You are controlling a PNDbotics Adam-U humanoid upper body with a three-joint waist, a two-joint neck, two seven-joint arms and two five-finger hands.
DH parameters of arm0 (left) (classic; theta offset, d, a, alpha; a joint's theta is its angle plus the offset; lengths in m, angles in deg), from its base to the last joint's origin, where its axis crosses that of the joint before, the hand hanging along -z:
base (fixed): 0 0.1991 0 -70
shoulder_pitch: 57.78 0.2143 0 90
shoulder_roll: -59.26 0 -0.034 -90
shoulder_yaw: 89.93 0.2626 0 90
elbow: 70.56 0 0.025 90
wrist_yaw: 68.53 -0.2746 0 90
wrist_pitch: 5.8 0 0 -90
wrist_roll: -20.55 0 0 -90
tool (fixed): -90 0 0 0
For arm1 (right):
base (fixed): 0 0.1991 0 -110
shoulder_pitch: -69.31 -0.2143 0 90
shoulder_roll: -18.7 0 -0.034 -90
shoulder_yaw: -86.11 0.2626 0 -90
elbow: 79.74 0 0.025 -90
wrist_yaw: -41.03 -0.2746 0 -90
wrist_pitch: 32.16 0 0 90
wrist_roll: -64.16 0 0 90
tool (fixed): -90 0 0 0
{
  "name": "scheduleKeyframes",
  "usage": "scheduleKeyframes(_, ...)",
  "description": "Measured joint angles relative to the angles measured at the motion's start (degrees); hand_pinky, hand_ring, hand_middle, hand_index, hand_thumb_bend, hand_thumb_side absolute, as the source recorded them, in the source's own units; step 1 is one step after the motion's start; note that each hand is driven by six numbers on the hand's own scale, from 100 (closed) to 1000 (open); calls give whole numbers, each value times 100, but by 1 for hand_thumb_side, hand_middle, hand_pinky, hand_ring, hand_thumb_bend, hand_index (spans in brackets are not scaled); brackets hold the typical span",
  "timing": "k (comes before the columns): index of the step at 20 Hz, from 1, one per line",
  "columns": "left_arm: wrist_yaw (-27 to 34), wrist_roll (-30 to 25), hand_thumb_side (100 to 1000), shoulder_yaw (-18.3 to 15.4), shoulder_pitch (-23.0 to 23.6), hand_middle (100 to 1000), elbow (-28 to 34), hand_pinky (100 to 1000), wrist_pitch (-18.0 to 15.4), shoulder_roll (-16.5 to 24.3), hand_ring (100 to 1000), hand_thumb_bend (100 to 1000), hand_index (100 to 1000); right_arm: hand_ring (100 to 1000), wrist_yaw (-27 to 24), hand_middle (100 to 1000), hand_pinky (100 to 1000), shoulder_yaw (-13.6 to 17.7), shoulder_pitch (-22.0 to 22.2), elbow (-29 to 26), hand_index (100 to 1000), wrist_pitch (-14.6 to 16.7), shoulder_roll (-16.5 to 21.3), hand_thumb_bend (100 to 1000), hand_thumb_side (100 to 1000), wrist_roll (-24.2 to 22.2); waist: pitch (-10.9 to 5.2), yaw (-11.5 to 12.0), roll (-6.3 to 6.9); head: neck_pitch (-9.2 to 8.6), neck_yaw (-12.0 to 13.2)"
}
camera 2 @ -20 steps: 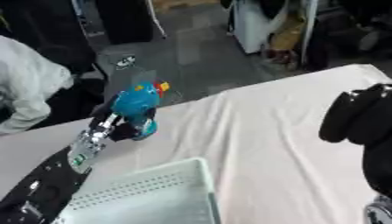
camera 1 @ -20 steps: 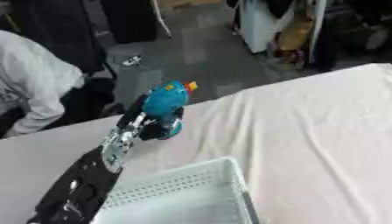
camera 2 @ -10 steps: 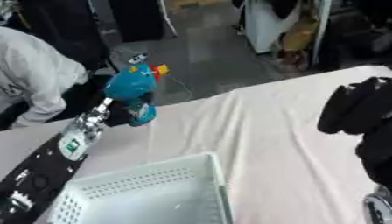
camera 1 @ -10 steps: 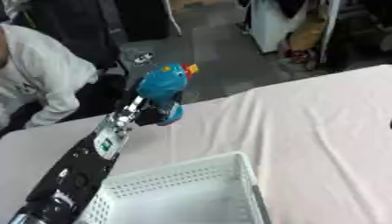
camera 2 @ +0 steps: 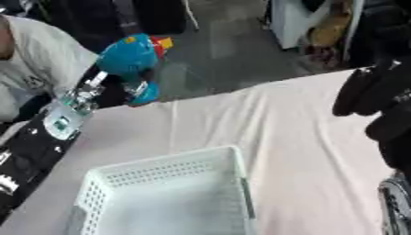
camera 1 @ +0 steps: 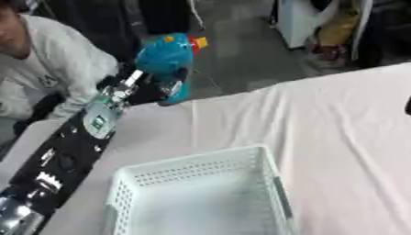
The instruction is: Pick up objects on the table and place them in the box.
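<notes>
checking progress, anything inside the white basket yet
Nothing shows inside the white basket; its visible perforated floor looks bare. The near end runs out of view, so that part is unseen. The blue toy is held up by the left hand, beyond the basket.

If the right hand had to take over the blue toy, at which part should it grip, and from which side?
Probably the rounded upper body of the blue toy, coming from the robot's right. The left hand already wraps the narrower lower part from the left, so the bulbous top, held upright above the table edge, is the free surface. The right hand hangs at the right.
</notes>
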Motion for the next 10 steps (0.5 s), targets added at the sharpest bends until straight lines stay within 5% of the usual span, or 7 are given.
scheduleKeyframes(10,968,-556,617,621,260,100,1073,100,187,347,100,100,307,436,58,462,340,-3,50,0,495,-46,44,100,1000,69,-195,66,44,176,-104)
